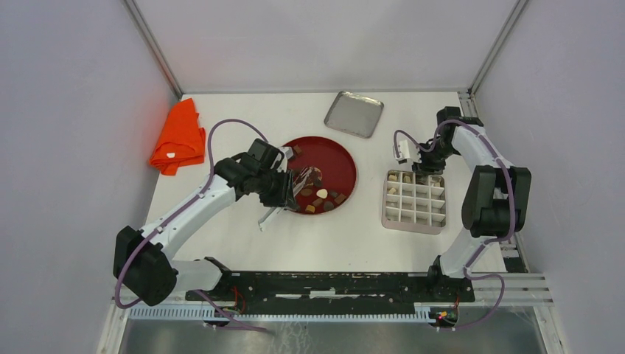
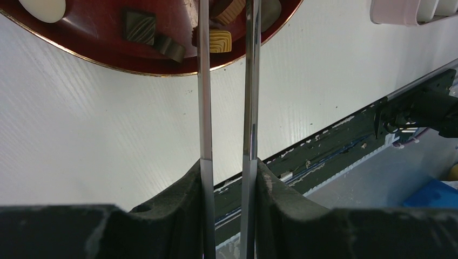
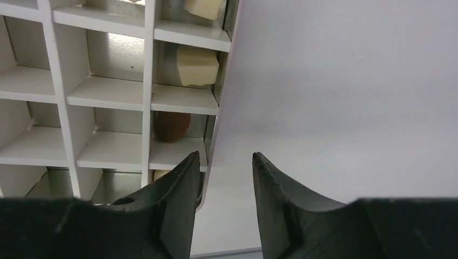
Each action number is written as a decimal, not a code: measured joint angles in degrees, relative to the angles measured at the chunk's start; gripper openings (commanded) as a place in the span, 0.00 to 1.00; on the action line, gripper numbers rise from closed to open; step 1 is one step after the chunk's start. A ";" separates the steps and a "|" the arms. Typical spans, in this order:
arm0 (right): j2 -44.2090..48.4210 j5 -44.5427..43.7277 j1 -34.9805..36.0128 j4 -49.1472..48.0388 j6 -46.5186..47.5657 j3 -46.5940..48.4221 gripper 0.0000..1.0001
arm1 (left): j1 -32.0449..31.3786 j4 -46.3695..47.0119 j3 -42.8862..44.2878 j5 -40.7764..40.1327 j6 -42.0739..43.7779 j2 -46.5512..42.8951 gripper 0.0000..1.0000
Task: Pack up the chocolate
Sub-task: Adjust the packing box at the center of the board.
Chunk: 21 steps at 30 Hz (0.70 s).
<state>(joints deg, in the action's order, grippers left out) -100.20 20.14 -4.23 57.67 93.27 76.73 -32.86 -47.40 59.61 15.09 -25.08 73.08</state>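
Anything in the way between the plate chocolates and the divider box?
Nothing lies on the table between the red plate and the divider box. The right gripper hangs at the box's far edge, beside cells holding chocolate; the near cells look unobstructed.

The top external camera sits high above and behind the arm bases and looks steeply down from afar over the whole white tabletop (image 1: 332, 243). The left wrist camera is low and close, facing out along the left gripper (image 2: 227, 108) to the rim of the round dark-red plate (image 2: 92, 40), which the overhead view shows mid-table. The right wrist camera looks closely down past the right gripper (image 3: 226, 162) onto one edge of the white compartmented box (image 3: 148, 81), seen whole at the overhead view's right.
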 measured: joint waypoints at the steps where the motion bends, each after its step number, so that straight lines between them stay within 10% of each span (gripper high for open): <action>1: -0.57 -0.42 0.00 0.11 0.09 -0.07 0.45 | 0.00 0.00 0.00 0.00 0.00 0.00 0.02; 21: -4.55 -1.31 0.85 -0.55 -0.94 -0.61 0.07 | 0.00 -0.07 0.00 0.00 0.00 -0.39 0.02</action>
<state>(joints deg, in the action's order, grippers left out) -104.75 18.83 -3.38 57.12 92.33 76.12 -32.86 -47.46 59.61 15.09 -25.08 72.69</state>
